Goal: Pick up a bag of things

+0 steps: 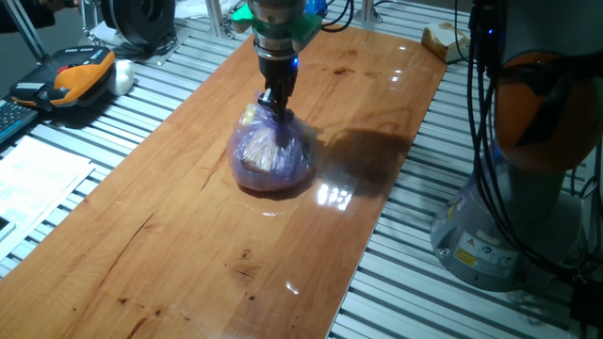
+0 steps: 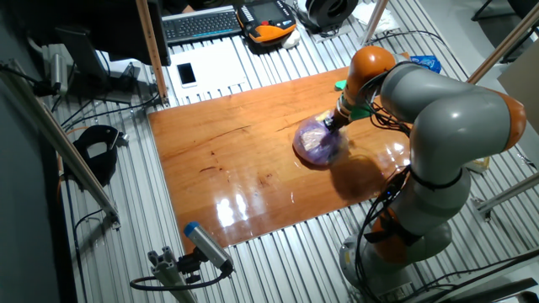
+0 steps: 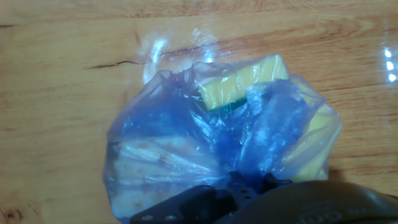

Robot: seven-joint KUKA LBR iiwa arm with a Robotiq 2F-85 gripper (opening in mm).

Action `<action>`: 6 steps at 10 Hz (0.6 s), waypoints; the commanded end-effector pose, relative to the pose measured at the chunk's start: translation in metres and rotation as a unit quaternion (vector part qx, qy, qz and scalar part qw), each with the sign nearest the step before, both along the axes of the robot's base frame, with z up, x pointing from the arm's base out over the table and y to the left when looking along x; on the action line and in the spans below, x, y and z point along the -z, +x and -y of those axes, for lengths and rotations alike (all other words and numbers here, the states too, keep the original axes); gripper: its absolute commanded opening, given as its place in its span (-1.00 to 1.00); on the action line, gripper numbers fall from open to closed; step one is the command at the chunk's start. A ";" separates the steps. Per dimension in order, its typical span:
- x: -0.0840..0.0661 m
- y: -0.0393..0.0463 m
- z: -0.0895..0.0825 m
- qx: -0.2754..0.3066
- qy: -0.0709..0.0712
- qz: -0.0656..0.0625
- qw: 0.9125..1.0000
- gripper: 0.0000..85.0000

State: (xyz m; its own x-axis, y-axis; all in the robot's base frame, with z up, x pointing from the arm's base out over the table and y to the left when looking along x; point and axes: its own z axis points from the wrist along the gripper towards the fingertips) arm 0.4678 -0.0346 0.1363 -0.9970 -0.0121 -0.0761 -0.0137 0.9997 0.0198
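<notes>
The bag of things [image 1: 271, 155] is a round translucent purple plastic bag sitting on the wooden tabletop [image 1: 188, 235]. Yellow and pale brownish lumps show through it [image 3: 211, 130]. My gripper [image 1: 278, 105] comes straight down onto the bag's twisted top, and its dark fingers pinch the gathered plastic there. In the other fixed view the bag [image 2: 317, 143] lies just under the gripper [image 2: 331, 123]. In the hand view the dark fingers [image 3: 249, 193] sit at the bottom edge against the plastic. The bag's underside rests on the wood.
The wooden board lies on a slatted metal table [image 1: 443, 282]. An orange and black device [image 1: 75, 75] lies at the left, a cardboard box [image 1: 445, 40] at the far right corner. The robot's base [image 1: 499, 226] stands at the board's right side.
</notes>
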 end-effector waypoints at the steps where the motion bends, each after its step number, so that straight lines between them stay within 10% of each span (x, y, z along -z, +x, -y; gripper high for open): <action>1: 0.001 0.0004 -0.002 0.000 -0.004 0.004 1.000 -1.00; 6: -0.020 0.0186 -0.017 0.014 0.012 -0.015 1.000 -1.00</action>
State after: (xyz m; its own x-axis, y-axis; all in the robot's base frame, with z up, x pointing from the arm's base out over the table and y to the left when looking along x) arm 0.4872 -0.0173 0.1571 -0.9989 0.0166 -0.0447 0.0146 0.9989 0.0453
